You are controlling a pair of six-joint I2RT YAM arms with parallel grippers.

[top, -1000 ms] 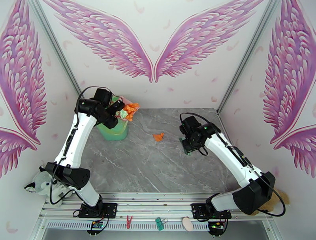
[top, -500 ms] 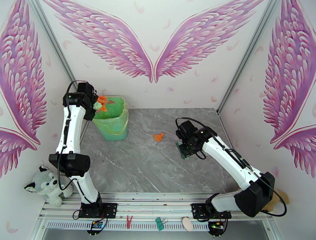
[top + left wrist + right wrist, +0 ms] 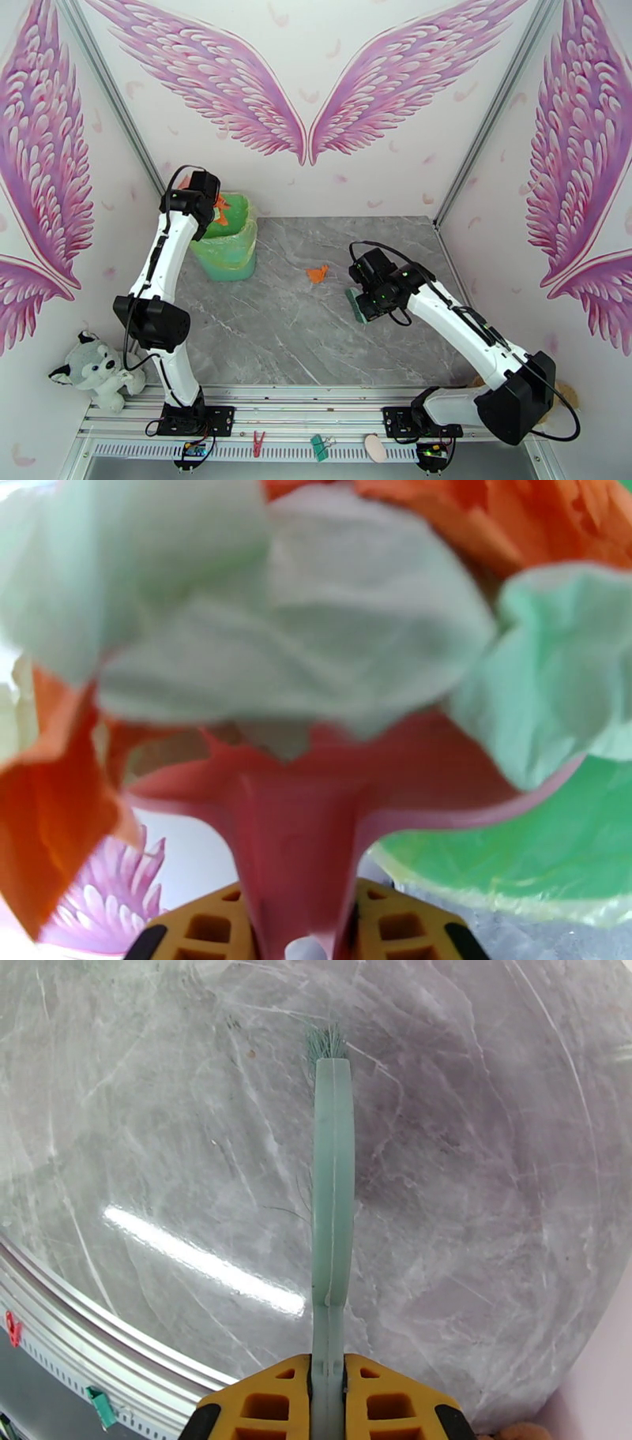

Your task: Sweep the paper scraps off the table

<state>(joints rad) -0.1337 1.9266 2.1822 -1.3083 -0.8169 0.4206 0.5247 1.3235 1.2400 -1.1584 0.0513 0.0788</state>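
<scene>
The left arm rises steeply from its base, elbow out to the left, and its forearm reaches to the far-left corner, where the wrist hangs over the rim of the green bin (image 3: 229, 249). The left gripper (image 3: 304, 934) is clamped on the handle of the pink dustpan (image 3: 316, 811), which carries a heap of mint and orange scraps (image 3: 276, 638) above the bin's mouth. The right arm stretches low from its base toward the middle of the table (image 3: 300, 339), wrist bent down. The right gripper (image 3: 326, 1402) is closed tight on the handle of the brush (image 3: 332, 1197), bristles pointing away from it and low over the marble. One orange scrap (image 3: 317, 274) lies on the table, near the brush but apart from it.
</scene>
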